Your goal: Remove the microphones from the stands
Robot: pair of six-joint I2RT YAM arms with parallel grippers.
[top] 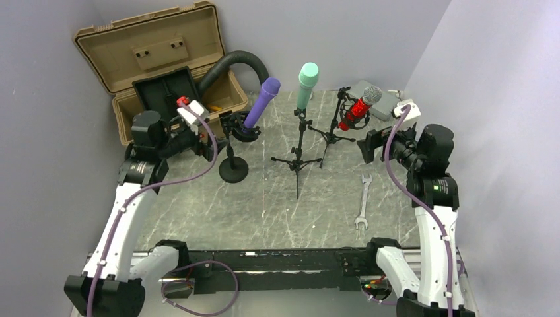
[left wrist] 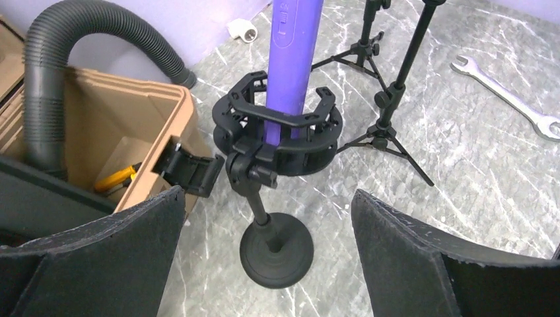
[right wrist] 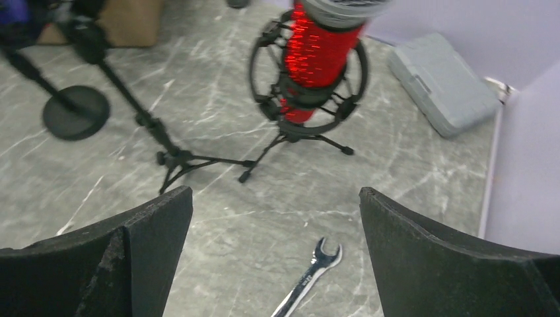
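2 arms raised. Left fingers (left wrist: 99, 257) wide open, empty, facing purple microphone (left wrist: 294, 53); right fingers (right wrist: 449, 264) likewise, seemingly toward red microphone (right wrist: 317, 56).

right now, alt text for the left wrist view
A purple microphone stands in a black shock mount on a round-base stand, framed by the open left gripper. A tan case and hose sit left, a tripod stand and wrench right.

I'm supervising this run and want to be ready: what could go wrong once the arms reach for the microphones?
1. The purple microphone sits in a clip on a stand with a small round base; a pull by the open left gripper alone could lift or tip it.
2. The short tripod under the red microphone stands close to the tall tripod; a nudge from the right gripper might topple both.
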